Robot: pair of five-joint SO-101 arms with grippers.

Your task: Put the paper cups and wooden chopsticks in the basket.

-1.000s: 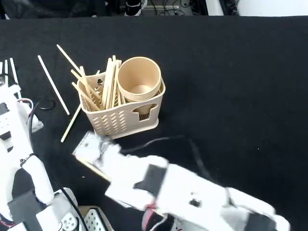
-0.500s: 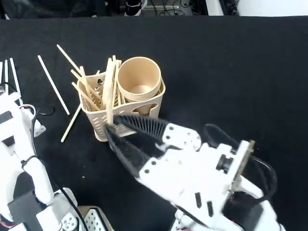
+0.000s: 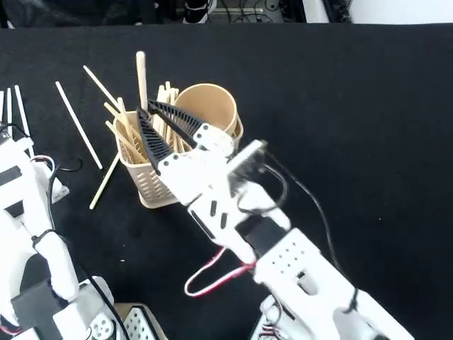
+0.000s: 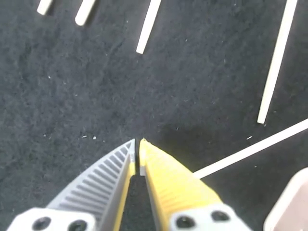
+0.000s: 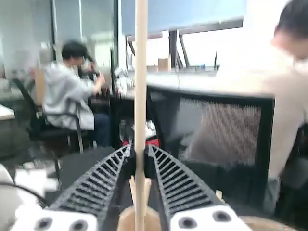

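one basket, one cup stack, many chopsticks

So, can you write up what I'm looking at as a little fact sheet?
Basket: beige slotted plastic basket on the black table
Cups: stacked tan paper cups inside the basket
Right hand: closed on a long pale wooden chopstick, upright over the basket
Left hand: closed, holding nothing, low over the table
Left to collect: loose wooden chopsticks lying on the table beside the basket

right gripper: clamps chopstick upright | over basket | cups inside
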